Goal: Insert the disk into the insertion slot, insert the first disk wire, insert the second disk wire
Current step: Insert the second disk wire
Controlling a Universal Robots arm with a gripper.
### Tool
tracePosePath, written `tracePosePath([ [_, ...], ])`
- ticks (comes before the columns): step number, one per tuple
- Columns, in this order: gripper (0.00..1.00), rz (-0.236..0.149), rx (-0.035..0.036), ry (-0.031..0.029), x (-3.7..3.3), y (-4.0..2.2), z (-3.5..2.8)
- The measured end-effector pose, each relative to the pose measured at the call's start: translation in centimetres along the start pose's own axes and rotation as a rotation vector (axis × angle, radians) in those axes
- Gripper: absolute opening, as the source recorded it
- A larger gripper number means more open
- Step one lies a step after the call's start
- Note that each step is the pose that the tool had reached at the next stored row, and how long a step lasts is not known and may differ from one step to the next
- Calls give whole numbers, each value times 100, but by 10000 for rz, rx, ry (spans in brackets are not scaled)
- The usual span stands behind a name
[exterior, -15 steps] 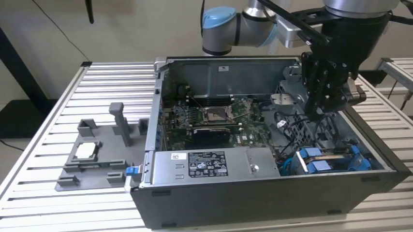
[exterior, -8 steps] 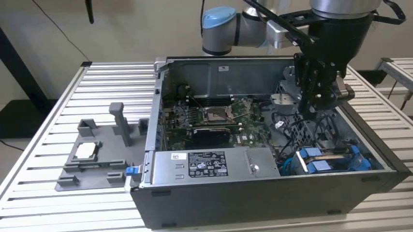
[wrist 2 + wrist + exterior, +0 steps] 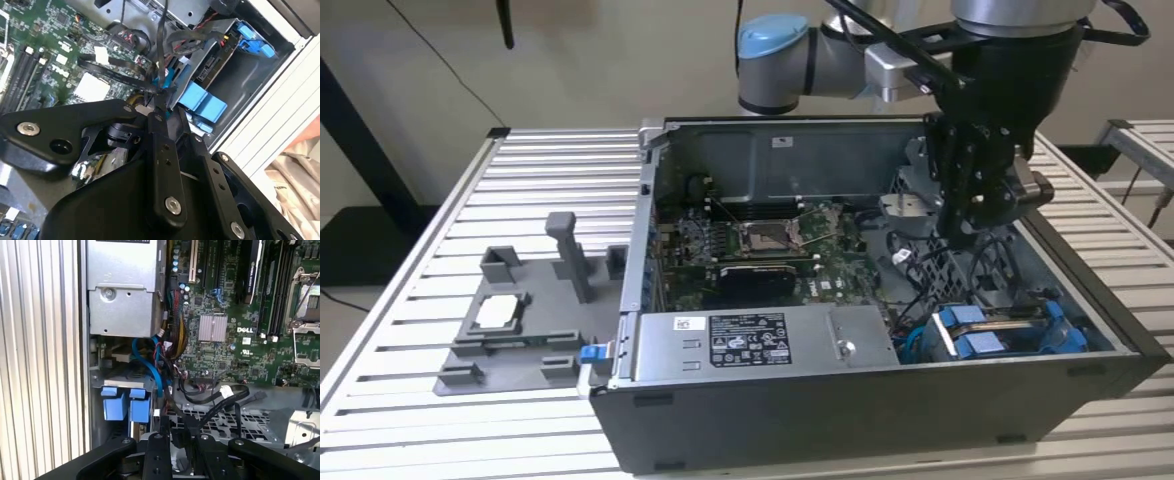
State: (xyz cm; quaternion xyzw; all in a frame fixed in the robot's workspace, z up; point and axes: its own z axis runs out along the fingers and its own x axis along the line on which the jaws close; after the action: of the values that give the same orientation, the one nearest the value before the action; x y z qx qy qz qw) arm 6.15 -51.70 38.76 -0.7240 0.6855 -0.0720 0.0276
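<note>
The slatted metal worktop point(image 3: 427, 200) carries an open black computer case point(image 3: 854, 430). In the case's corner, the grey insertion slot point(image 3: 257, 82) holds the disk point(image 3: 1001, 335), which stands on edge, silver-grey between bright blue carrier tabs. Just beside it, the hand point(image 3: 156, 109) is part open, with a thin black wire point(image 3: 161, 55) close by its fingers.

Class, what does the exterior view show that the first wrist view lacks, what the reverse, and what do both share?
The exterior view adds the grey fixture beside the case and the arm's blue joint. The first wrist view adds a finned silver heat sink and a blue cable. Both share the disk's blue carrier, the power supply and the gripper.
</note>
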Motion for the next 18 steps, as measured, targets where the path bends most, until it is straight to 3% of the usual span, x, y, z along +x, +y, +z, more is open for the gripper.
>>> tracePosePath([
  [2, 27, -84, 63, 64, -13, 7, 4],
  [5, 27, -247, 157, 46, -28, 15, 14],
  [10, 27, -381, 223, 50, -35, 29, 20],
  [18, 25, -492, 437, 50, -38, 52, 19],
])
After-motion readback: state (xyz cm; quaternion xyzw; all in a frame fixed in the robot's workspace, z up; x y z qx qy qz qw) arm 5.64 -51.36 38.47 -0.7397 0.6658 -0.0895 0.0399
